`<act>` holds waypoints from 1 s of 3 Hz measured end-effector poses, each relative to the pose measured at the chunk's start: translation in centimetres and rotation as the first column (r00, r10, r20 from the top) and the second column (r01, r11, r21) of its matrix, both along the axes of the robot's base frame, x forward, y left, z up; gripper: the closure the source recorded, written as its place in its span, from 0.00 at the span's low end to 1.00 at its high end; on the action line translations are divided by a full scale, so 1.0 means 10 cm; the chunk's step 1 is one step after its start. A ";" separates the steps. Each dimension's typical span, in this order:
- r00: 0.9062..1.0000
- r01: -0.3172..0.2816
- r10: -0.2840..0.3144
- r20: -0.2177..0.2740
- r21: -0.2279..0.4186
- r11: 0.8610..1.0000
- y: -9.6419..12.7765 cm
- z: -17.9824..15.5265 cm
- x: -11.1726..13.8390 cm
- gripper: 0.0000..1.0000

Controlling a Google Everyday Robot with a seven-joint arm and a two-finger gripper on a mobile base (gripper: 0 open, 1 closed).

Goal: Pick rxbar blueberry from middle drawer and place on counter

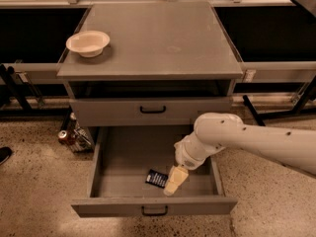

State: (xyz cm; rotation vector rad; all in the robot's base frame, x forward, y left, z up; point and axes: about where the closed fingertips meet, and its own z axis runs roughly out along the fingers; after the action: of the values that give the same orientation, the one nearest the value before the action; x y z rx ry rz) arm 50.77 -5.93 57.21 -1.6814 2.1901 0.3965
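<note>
The rxbar blueberry (156,178), a small dark blue flat bar, lies on the floor of the open middle drawer (98,172) near its front. My gripper (173,183) reaches down into the drawer from the right, its cream fingers right beside the bar's right end, touching or nearly so. The white arm (247,139) comes in from the right. The counter (158,38) is the grey cabinet top above.
A cream bowl (88,43) sits on the counter's left edge. A closed drawer (153,109) with a black handle is just above the open one. Cans and clutter (69,132) stand on the floor left of the cabinet. A rail (276,65) runs behind at right.
</note>
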 end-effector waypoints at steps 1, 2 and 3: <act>1.000 0.013 -0.013 0.026 0.019 1.000 0.05 -0.33 0.29 0.00; 0.998 0.029 -0.032 0.061 0.062 0.998 0.15 -0.51 0.56 0.00; 0.997 0.024 -0.030 0.069 0.081 0.996 0.18 -0.79 0.70 0.00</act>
State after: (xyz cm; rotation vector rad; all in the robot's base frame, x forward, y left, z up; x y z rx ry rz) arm 57.77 -4.10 49.26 -1.5977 2.1157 0.4059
